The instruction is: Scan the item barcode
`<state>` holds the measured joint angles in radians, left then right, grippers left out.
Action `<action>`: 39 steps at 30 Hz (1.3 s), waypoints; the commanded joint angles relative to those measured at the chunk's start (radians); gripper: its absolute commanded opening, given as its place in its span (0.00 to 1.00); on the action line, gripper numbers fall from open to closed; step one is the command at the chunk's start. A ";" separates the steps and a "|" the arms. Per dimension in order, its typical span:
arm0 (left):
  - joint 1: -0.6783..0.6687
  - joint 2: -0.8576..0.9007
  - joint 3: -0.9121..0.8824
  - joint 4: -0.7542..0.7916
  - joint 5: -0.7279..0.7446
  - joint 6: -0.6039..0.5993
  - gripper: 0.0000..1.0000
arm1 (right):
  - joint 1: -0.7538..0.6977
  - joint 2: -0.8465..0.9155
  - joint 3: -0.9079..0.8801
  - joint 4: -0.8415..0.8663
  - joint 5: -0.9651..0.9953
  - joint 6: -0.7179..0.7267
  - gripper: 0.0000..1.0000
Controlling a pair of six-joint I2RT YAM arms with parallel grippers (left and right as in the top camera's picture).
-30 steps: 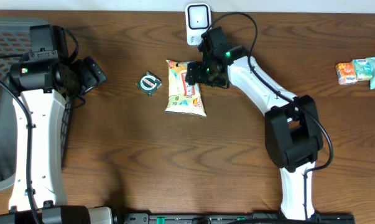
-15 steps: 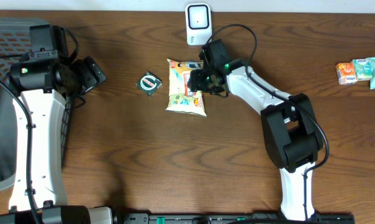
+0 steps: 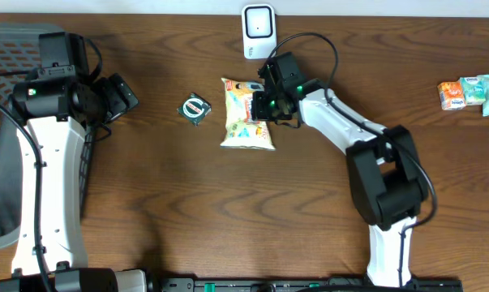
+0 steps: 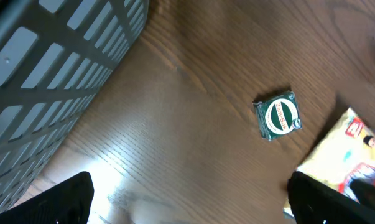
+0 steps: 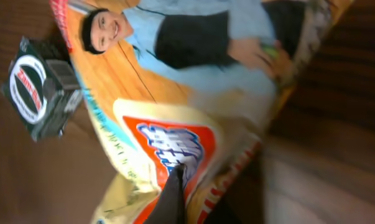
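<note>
Yellow-orange snack bag (image 3: pixel 244 130), green-and-white box (image 3: pixel 195 108), seemingly pastel packets (image 3: pixel 471 92)

Item 1, snack packet (image 3: pixel 246 113): flat pouch, yellow and orange, with a red-and-white label. My wrist view also shows a smiling figure in pale blue printed on orange. It lies face up, its long axis pointing toward the scanner. My right claw (image 3: pixel 266 104) pinches its right edge, so the pouch spreads out to the claw's left.

Item 2, barcode scanner (image 3: pixel 259 31): white, upright, rounded window on its face. It stands just beyond the claw, clear of the packet.
</note>
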<state>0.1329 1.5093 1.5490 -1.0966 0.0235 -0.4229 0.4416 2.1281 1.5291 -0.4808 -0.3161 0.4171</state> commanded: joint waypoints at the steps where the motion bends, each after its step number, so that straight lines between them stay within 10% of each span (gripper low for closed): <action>1: 0.002 0.000 0.007 -0.002 -0.006 -0.009 0.98 | 0.011 -0.172 -0.005 -0.058 0.222 -0.087 0.01; 12: 0.002 0.000 0.007 -0.002 -0.006 -0.009 0.97 | 0.169 -0.280 -0.007 -0.167 0.749 -0.134 0.01; 18: 0.002 0.000 0.007 -0.002 -0.006 -0.009 0.97 | 0.177 -0.225 -0.007 -0.132 0.567 -0.135 0.66; 22: 0.002 0.000 0.007 -0.002 -0.006 -0.009 0.98 | 0.194 -0.139 -0.007 -0.099 0.565 -0.198 0.90; 39: 0.002 0.000 0.007 -0.002 -0.006 -0.009 0.98 | 0.229 0.046 -0.007 0.052 0.822 -0.239 0.91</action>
<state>0.1329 1.5093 1.5490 -1.0962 0.0235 -0.4229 0.6739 2.1536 1.5211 -0.4400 0.4652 0.1745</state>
